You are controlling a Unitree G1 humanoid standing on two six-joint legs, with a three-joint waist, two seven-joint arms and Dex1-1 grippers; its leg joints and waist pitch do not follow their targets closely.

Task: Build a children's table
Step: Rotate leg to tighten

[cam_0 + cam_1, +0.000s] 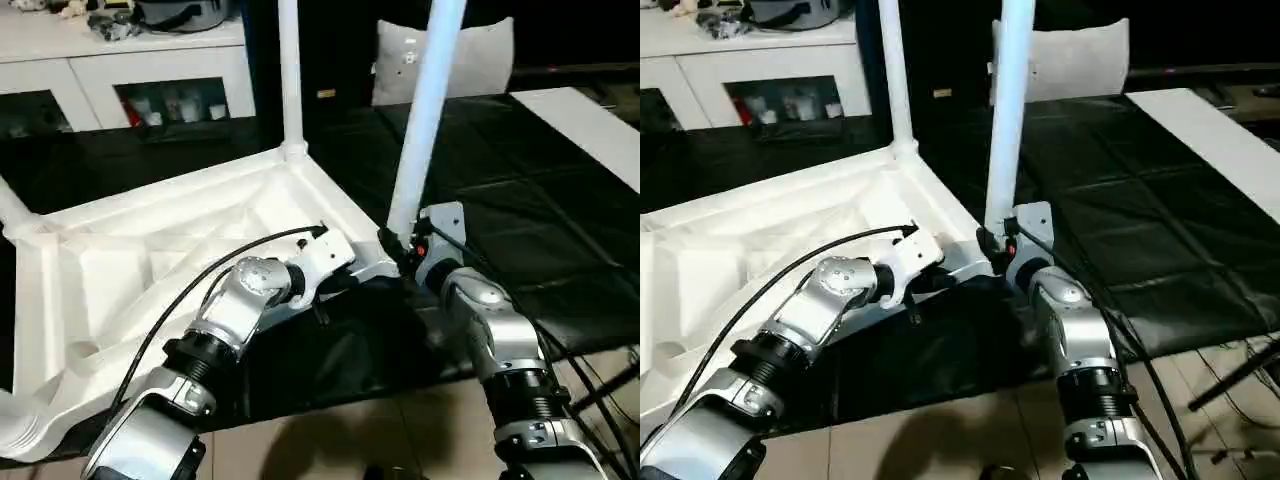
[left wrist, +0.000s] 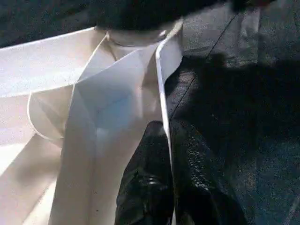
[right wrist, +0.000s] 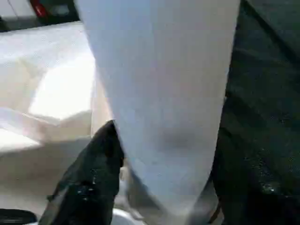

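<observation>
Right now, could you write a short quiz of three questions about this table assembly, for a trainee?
1. True or false: the table top lies with its ribbed underside facing up.
2. What does the right gripper hold between its fingers? A) a cable B) a white leg near its lower end C) nothing
3. Which part of the table top does the left gripper pinch?

Key:
1. True.
2. B. In the right wrist view, a black finger sits on each side of the leg.
3. Its thin side wall, beside the corner where the right gripper's leg stands upright.
</observation>
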